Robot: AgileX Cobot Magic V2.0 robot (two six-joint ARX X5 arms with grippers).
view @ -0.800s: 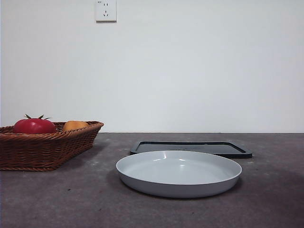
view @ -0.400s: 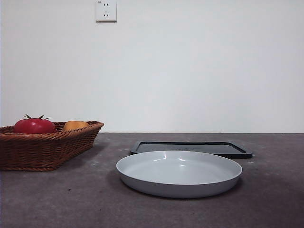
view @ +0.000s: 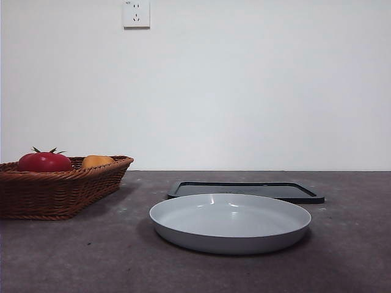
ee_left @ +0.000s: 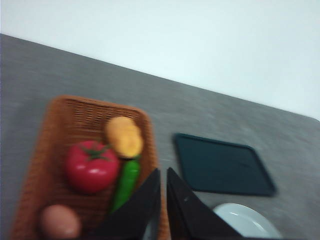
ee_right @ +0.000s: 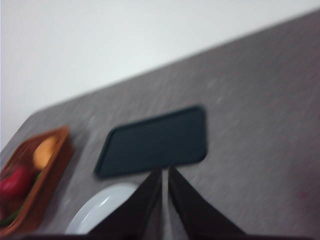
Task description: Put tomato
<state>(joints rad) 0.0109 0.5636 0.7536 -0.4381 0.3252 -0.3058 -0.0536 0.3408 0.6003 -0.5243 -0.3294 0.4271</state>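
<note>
In basket (ee_left: 75, 115): tomato (ee_left: 91, 166) (mid-basket)

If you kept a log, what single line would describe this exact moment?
tomato: in wicker basket, untouched | left tool: shut, above basket | right tool: shut, raised in front of dark tray | grey plate: nothing in it

The tomato (ee_left: 91, 166) is glossy red with a dark green stem. It lies in a brown woven basket (view: 58, 188) with an orange-yellow fruit (ee_left: 124, 136), a green vegetable (ee_left: 126, 183) and a pale pinkish-brown egg-shaped thing (ee_left: 60, 222). The plate (view: 230, 223) is light grey-white. The tray (view: 245, 190) is black, tinged dark teal in the wrist views. The tabletop (view: 342, 244) is mottled dark grey, the wall (view: 244, 79) white with a white socket (view: 136, 13). Both pincers (ee_left: 163, 187) (ee_right: 164, 185) are black.
</note>
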